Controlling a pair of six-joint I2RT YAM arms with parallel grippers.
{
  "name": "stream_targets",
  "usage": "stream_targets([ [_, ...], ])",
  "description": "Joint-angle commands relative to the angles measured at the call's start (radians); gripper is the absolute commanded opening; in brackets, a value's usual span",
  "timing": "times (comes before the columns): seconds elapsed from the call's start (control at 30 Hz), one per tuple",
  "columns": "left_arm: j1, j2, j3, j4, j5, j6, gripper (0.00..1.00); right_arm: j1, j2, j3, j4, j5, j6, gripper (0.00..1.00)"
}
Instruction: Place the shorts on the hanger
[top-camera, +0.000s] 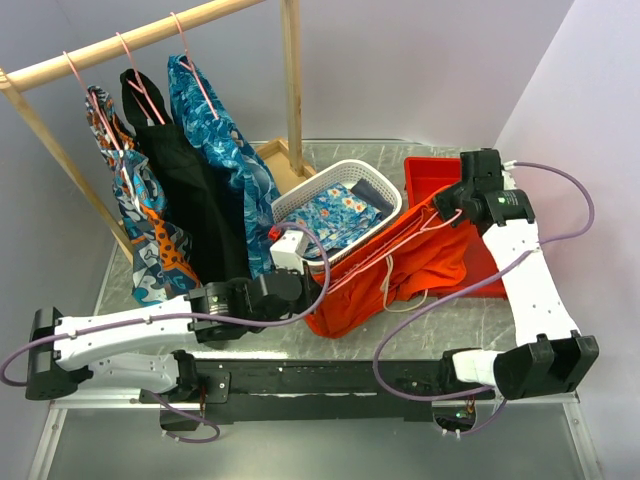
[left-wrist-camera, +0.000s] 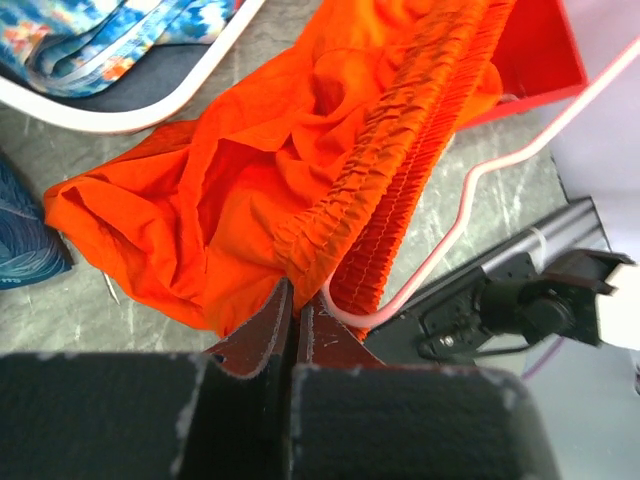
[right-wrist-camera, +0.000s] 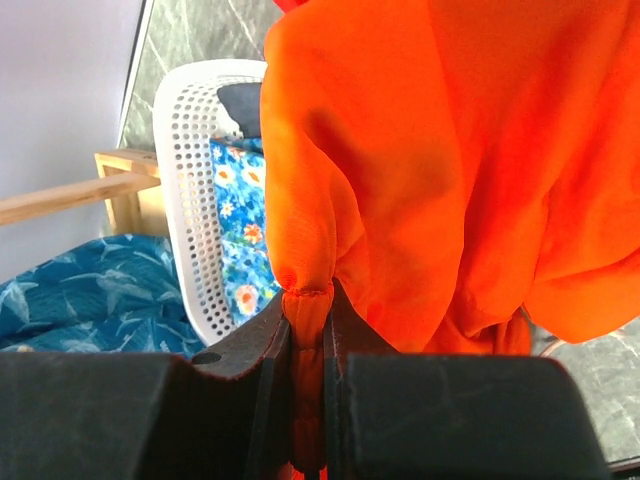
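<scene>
The orange shorts (top-camera: 400, 265) hang stretched between my two grippers, above the table in front of the basket. Their gathered waistband (left-wrist-camera: 400, 140) runs diagonally, and a white drawstring (top-camera: 390, 285) dangles below. The pink wire hanger (top-camera: 385, 250) lies along the waistband; in the left wrist view its wire (left-wrist-camera: 470, 200) curves right beside my fingertips. My left gripper (top-camera: 300, 292) (left-wrist-camera: 295, 300) is shut on the waistband's lower end. My right gripper (top-camera: 450, 205) (right-wrist-camera: 308, 300) is shut on a bunched fold of the shorts (right-wrist-camera: 450, 150) at the upper end.
A white perforated basket (top-camera: 300, 195) holding blue floral cloth stands just behind the shorts. A red bin (top-camera: 430, 175) is at the back right. A wooden rail (top-camera: 130, 40) at the left carries hung garments, including a black one (top-camera: 190, 210), on pink hangers.
</scene>
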Motion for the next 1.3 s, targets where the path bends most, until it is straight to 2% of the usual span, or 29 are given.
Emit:
stream_targets([
  [0.0, -0.030, -0.016, 0.098, -0.138, 0.035, 0.058, 0.01, 0.017, -0.026, 0.021, 0.148, 0.241, 0.006, 0.00],
  [0.07, -0.030, 0.019, 0.142, -0.137, 0.055, 0.071, 0.01, 0.069, -0.025, 0.008, 0.145, 0.284, 0.017, 0.00],
  [0.13, -0.032, 0.071, 0.188, -0.137, 0.063, 0.083, 0.02, 0.084, -0.019, -0.008, 0.151, 0.263, 0.031, 0.00],
  [0.4, -0.016, 0.247, 0.302, -0.053, 0.009, 0.159, 0.27, 0.129, -0.014, -0.095, 0.206, 0.168, 0.042, 0.00],
  [0.53, -0.007, 0.286, 0.351, -0.026, 0.026, 0.244, 0.48, 0.116, 0.007, -0.100, 0.200, 0.114, 0.029, 0.00],
  [0.57, -0.007, 0.290, 0.359, -0.037, 0.011, 0.256, 0.62, 0.112, 0.021, -0.095, 0.197, 0.103, 0.028, 0.00],
  [0.67, -0.007, 0.263, 0.353, -0.059, -0.031, 0.304, 0.75, 0.100, 0.042, -0.088, 0.191, 0.059, 0.023, 0.00],
  [0.83, -0.007, 0.105, 0.207, -0.042, -0.095, 0.419, 0.74, 0.095, 0.076, -0.057, 0.148, 0.039, 0.019, 0.00],
  [1.0, -0.031, -0.028, 0.077, 0.013, 0.010, 0.508, 0.68, 0.095, 0.092, -0.051, 0.157, 0.004, 0.015, 0.00],
  [1.27, -0.134, 0.048, 0.012, 0.040, -0.040, 0.554, 0.65, 0.093, 0.121, -0.009, 0.093, -0.006, 0.014, 0.00],
])
